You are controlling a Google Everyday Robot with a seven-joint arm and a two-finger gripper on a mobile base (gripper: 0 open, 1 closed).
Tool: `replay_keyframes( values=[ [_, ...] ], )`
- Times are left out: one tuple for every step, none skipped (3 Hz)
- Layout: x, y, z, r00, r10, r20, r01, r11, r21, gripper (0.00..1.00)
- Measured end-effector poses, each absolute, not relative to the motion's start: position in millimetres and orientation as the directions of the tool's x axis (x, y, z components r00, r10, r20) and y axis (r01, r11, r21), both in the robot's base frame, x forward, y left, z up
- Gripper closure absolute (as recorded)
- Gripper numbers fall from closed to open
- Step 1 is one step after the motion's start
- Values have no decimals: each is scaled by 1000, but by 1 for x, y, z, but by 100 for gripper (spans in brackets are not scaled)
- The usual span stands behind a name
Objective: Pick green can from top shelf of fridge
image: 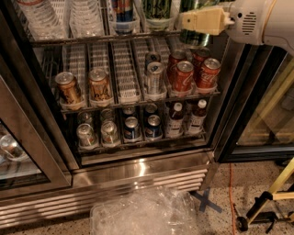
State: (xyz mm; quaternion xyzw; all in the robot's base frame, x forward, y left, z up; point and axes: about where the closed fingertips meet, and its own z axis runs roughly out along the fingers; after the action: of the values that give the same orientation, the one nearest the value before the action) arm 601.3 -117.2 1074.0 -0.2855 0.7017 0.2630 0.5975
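The fridge (pixel 138 169) stands open in front of me. Its top shelf (pixel 92 41) runs along the upper edge of the view, with a steel front rail and clear holders. One green can (pixel 158 8) sits in a holder there, its top cut off by the frame. Another green can (pixel 194 38) is held in my gripper, out in front of the shelf, and partly hidden by it. The gripper has a pale yellow tip on a white arm and reaches in from the upper right, holding that can.
The middle rack holds brown cans (pixel 69 88), silver cans (pixel 154 75) and red cola cans (pixel 184 75). The lower rack holds cans and small bottles (pixel 174 120). A clear plastic container (pixel 142 213) lies on the floor. A yellow-black stand (pixel 266 202) is at bottom right, and a glass door (pixel 18 156) at the left.
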Motion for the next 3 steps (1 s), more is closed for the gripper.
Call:
replay_keyframes(
  values=[
    [561,-95,1047,-123,-218,-968,-764,644,-48,100],
    [516,-79,1025,-125,-302,-945,-805,588,-81,100],
    [462,-74,1009,-150,-325,-934,-820,568,-66,100]
  ],
)
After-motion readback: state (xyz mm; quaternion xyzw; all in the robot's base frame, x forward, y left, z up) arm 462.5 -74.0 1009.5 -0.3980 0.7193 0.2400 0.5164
